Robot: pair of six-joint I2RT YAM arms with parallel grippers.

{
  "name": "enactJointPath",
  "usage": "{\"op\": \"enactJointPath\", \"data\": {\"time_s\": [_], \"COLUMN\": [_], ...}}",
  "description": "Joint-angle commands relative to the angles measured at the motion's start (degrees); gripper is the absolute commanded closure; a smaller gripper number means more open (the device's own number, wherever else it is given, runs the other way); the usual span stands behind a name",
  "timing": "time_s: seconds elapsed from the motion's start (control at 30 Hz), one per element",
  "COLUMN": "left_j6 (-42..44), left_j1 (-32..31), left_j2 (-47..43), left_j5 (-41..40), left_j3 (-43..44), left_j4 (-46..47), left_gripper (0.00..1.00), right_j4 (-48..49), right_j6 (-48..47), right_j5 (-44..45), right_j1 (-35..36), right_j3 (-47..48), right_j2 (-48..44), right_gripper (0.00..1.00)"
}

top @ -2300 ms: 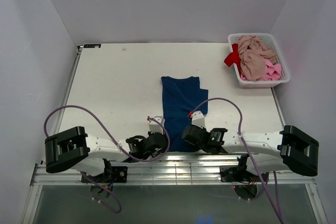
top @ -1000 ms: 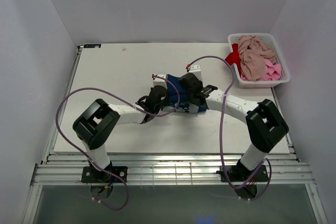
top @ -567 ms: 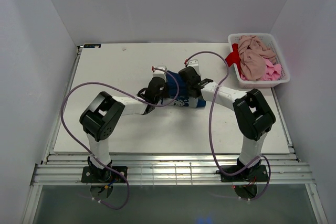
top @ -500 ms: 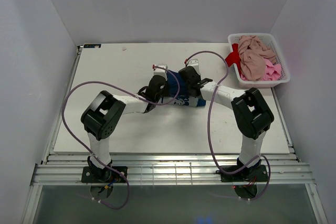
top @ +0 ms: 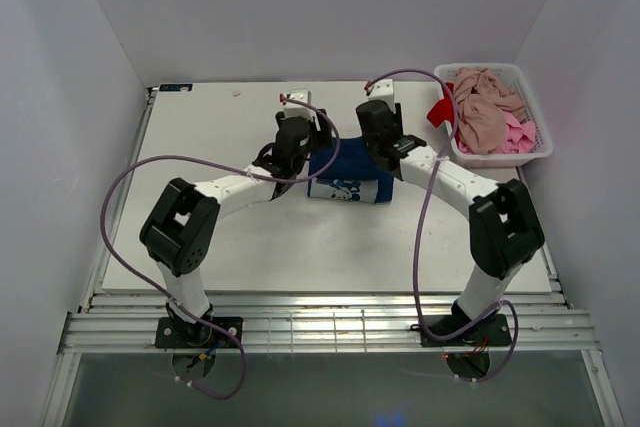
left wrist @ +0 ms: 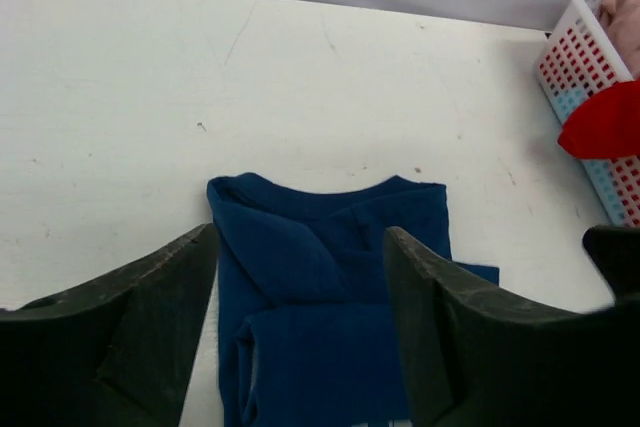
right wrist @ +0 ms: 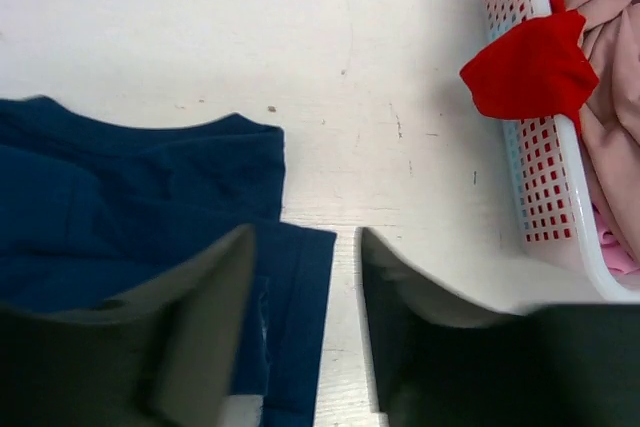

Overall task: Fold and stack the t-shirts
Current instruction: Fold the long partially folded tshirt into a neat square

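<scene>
While the navy t-shirt [top: 345,179] is lying folded into a compact rectangle at the middle of the surface [top: 200,157], left of the basket [top: 505,158] and not touching it, my left gripper [left wrist: 300,237] and right gripper [right wrist: 305,237] are hovering above it, jaws standing wide and gripping nothing. I am judging this one fold about complete, whereas the pink-beige t-shirt [top: 485,107], the red t-shirt [top: 442,112] and the bright pink t-shirt [top: 520,135] are lying crumpled in the basket, awaiting folding and stacking.
</scene>
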Motion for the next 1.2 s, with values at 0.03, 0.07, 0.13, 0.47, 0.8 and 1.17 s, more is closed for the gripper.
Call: {"op": "enactJointPath", "data": {"time_s": [0.03,0.07,0.13,0.47,0.8,1.17], "left_j6": [-5.7,-7.2,-9.8,-14.7,-15.1,-15.6], "left_j1": [-0.6,-1.0,-2.7,-5.6,-6.2,-6.2], "left_j2": [-9.3,-9.9,-9.9,-2.6,2.5,3.1], "left_j5": [4.0,5.5,6.1,16.1,17.1,15.9], "left_j3": [-8.9,-10.5,-14.2,-18.4,-16.4,-19.0], "left_j4": [0.1,0.2,0.8,8.6,10.6,10.4], "left_gripper": [0.54,0.75,1.0,1.0,1.0,1.0], "right_j4": [2.8,2.5,2.9,4.4,4.3,2.8], "right_j6": [1.5,2.3,4.0,7.0,7.4,8.5], "right_j5": [-8.0,-10.0,-17.1,-34.1,-35.7,-37.1], "right_j1": [-0.2,-0.2,-0.2,-0.2,-0.2,-0.1], "right_j3": [-5.6,-6.6,-8.5,-9.3,-8.8,-11.4], "right_j2": [-6.9,-7.4,-7.4,0.6,2.8,1.2], "right_gripper": [0.7,0.92,0.92,0.92,0.92,0.92]}}
